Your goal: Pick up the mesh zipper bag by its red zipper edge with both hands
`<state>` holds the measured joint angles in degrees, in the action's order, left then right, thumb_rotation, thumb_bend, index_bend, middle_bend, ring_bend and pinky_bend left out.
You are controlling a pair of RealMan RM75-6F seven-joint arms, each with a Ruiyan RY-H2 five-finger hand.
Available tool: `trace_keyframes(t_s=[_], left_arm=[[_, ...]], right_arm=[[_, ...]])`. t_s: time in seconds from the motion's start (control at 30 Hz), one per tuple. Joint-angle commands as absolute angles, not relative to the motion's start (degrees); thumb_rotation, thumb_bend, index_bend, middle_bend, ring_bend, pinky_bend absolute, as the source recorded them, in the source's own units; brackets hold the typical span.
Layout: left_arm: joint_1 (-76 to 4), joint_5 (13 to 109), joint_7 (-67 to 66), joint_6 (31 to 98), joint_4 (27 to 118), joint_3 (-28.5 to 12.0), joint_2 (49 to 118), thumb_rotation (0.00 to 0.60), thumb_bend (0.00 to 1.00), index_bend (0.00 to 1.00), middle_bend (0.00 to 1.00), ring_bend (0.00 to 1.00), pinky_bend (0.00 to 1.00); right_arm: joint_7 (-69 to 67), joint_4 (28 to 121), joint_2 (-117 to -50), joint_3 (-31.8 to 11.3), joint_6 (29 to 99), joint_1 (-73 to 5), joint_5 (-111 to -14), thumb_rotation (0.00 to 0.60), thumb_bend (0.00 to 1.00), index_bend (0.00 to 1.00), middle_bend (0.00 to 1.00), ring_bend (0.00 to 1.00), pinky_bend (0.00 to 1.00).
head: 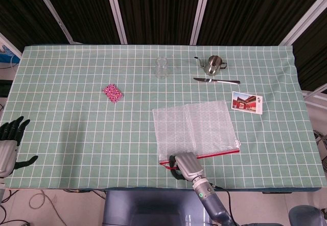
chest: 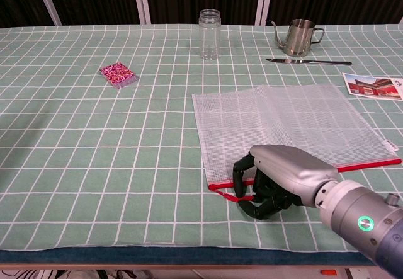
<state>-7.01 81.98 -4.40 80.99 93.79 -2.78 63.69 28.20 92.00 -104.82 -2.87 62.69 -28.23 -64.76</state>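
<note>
The clear mesh zipper bag (head: pixel 196 126) (chest: pixel 286 121) lies flat on the green checked cloth, right of centre. Its red zipper edge (chest: pixel 365 164) runs along the near side. My right hand (head: pixel 185 165) (chest: pixel 274 179) sits over the left end of that edge, fingers curled in, with the red pull tab (chest: pixel 225 194) caught between the fingers and thumb. How much of the edge itself is in the grip is hidden under the hand. My left hand (head: pixel 8 143) hangs off the table's left front corner, fingers spread and holding nothing; the chest view does not show it.
A pink patterned packet (head: pixel 113 93) (chest: pixel 118 74) lies to the left. At the back stand a clear jar (head: pixel 161 68) (chest: pixel 210 26) and a metal pitcher (head: pixel 214 63) (chest: pixel 301 34), with a knife (head: pixel 217 80) (chest: pixel 308 60) nearby. A postcard (head: pixel 247 102) (chest: pixel 371 85) lies at the right.
</note>
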Motion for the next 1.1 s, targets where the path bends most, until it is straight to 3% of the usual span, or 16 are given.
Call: trace_keyframes(t_s=[0.03,0.53,0.8,1.1], left_arm=[[-7.02,81.96,-4.43,80.97,93.82,-2.76,63.68,0.600,0.00,0.00,0.00,0.00,0.00],[-6.94,80.78,-5.35,81.03,94.10,-3.14,64.15,0.600,0.00,0.00,0.00,0.00,0.00],[-7.73,80.47,-8.32,80.52,95.91,-3.58,63.96,0.600,0.01,0.00,0.00,0.00,0.00],[-13.69,80.53,-15.30,76.22,103.32,-7.02,63.67,0.600,0.05,0.00,0.00,0.00,0.00]], right_arm=[[27.78,92.16,-104.67,-2.72,62.86,-28.11,-65.35,0.600,0.57,0.60,1.00,1.00,0.89],[28.78,98.47,-101.71,-6.99,65.02,-29.57,-67.71,0.600,0.61,0.63,1.00,1.00,0.89],[32.42,103.86,-97.37,-13.86,65.61,-32.31,-64.56,0.600,0.61,0.64,1.00,1.00,0.89],[35.41,109.57,-92.11,-22.91,65.76,-36.83,-59.99,0.600,0.62,0.66,1.00,1.00,0.89]])
